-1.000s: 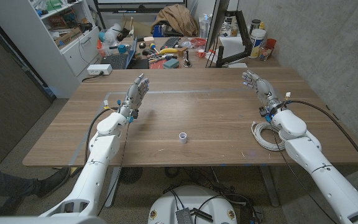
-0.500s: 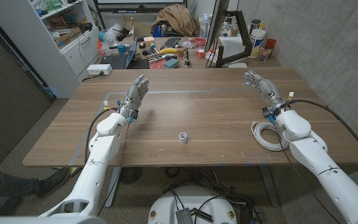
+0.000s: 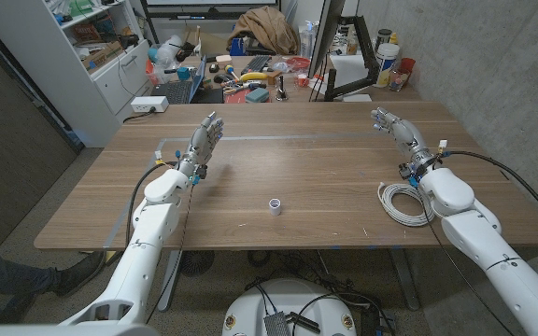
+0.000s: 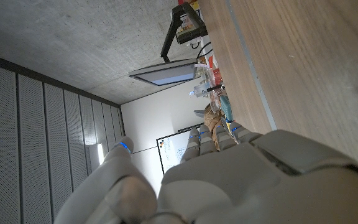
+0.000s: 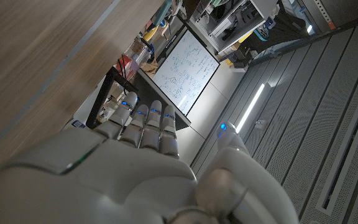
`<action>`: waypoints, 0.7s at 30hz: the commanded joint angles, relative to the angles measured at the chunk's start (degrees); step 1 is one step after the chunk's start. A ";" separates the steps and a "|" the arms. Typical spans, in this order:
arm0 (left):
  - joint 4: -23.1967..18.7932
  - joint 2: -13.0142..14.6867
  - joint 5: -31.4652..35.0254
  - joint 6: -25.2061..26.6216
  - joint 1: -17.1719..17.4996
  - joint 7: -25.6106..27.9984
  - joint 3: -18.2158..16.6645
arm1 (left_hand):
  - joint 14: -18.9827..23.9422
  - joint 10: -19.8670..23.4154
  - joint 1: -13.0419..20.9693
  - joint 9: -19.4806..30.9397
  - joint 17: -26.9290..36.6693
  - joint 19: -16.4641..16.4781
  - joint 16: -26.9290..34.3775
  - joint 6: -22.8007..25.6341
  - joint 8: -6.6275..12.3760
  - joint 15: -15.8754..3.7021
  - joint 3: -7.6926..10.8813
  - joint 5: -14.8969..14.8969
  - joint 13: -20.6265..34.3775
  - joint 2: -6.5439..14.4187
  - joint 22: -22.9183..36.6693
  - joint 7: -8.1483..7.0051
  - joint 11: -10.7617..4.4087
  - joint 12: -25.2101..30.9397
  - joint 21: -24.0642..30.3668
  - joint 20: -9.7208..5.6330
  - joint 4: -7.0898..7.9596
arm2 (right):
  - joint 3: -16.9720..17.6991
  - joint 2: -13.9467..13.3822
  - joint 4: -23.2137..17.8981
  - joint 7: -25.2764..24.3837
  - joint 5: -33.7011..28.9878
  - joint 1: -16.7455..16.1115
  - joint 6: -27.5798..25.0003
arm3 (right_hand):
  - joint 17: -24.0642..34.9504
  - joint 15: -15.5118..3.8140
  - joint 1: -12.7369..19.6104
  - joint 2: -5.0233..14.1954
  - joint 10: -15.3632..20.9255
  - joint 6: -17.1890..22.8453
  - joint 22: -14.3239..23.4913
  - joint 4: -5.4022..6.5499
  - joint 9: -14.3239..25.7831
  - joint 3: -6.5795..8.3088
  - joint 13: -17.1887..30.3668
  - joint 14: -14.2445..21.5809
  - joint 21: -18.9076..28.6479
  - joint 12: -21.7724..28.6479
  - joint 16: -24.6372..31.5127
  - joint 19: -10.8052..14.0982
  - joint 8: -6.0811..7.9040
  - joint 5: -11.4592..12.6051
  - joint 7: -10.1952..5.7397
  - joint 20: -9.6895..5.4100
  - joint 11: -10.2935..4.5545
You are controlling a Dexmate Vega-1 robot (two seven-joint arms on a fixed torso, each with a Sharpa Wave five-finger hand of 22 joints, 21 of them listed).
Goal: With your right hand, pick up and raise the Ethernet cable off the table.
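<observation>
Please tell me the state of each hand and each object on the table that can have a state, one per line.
right hand: open, holds nothing, fingers extended, beyond the cable.
left hand: open, holds nothing, fingers extended.
Ethernet cable: coiled, lying on the table, not gripped, beside the right forearm.
small white cup: upright on the table, apart from both hands.

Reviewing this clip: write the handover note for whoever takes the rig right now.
Right hand: open, holding nothing, fingers extended, beyond the cable toward the table's far side.
Left hand: open, holding nothing, on the robot's left of the table.
Cable: coiled on the table near the front edge, beside the right forearm, untouched.
A small white cup stands mid-table.
Done: nothing yet.
Left: bring the right hand to the coil, grip it, raise it.
</observation>
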 commanded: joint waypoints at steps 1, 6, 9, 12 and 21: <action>-0.38 0.20 0.03 0.06 0.30 -0.12 -0.17 | -0.35 -0.36 0.55 0.10 0.29 -0.27 0.19 0.12 0.03 0.20 -0.04 -0.06 0.30 0.03 0.31 0.11 0.35 -0.02 -0.35 -2.59 -0.11 | 1.41 -0.04 -1.34 -1.08 -0.60 -2.09 1.51 | 0.18 -0.26 0.48 0.04 0.46 0.29 0.06 -0.12 0.26 -0.16 0.35 0.45 -0.33 0.08 0.21 0.73 0.21 0.35 -0.40 -0.34 -0.48; -0.33 0.24 -0.12 0.20 0.42 -0.17 -0.32 | -0.35 -0.45 0.62 0.10 0.30 -0.30 0.20 0.12 0.02 0.19 -0.11 -0.13 0.30 0.09 0.32 0.11 0.10 -0.03 -0.40 -2.56 -0.12 | 1.70 -0.48 -1.63 -1.12 -1.24 -2.69 1.73 | 0.18 -0.34 0.50 0.05 0.67 0.45 0.06 -0.13 0.27 -0.18 0.35 0.59 -0.48 0.14 0.23 0.92 0.26 0.35 -0.61 -0.34 -0.48; -0.69 0.38 0.02 0.42 0.56 -0.06 -0.33 | -0.37 -0.40 0.66 0.10 0.30 -0.33 0.20 0.13 0.03 0.19 -0.14 -0.16 0.30 0.11 0.32 0.12 0.09 -0.01 -0.43 -2.48 -0.13 | 2.10 -0.97 -2.17 -1.28 -1.76 -3.25 1.55 | 0.19 -0.53 0.50 0.05 0.72 0.51 0.06 -0.13 0.27 -0.20 0.36 0.76 -0.54 0.15 0.28 1.08 0.27 0.35 -0.63 -0.37 -0.55; -1.13 0.50 0.19 0.66 0.71 0.13 -0.35 | -0.35 -0.31 0.70 0.10 0.30 -0.32 0.21 0.13 0.03 0.15 -0.18 -0.20 0.30 0.14 0.32 0.13 0.07 0.04 -0.45 -2.49 -0.14 | 2.66 -1.58 -2.77 -1.25 -2.17 -3.94 1.51 | 0.19 -0.61 0.49 0.03 0.95 0.58 0.07 -0.13 0.27 -0.23 0.36 1.04 -0.60 0.23 0.36 1.35 0.28 0.35 -0.74 -0.34 -0.65; -1.58 0.61 0.48 1.35 0.83 0.23 -0.06 | -0.38 -0.29 0.76 0.10 0.31 -0.33 0.22 0.17 0.04 0.14 -0.26 -0.27 0.31 0.19 0.33 0.06 0.18 0.05 -0.49 -2.41 -0.15 | 3.90 -2.63 -4.01 -0.94 -2.91 -5.68 1.97 | 0.21 -0.66 0.38 -0.08 1.31 0.97 0.07 -0.09 0.28 -0.38 0.37 1.45 -0.77 0.34 0.44 1.81 0.38 0.35 -1.03 -0.47 -0.70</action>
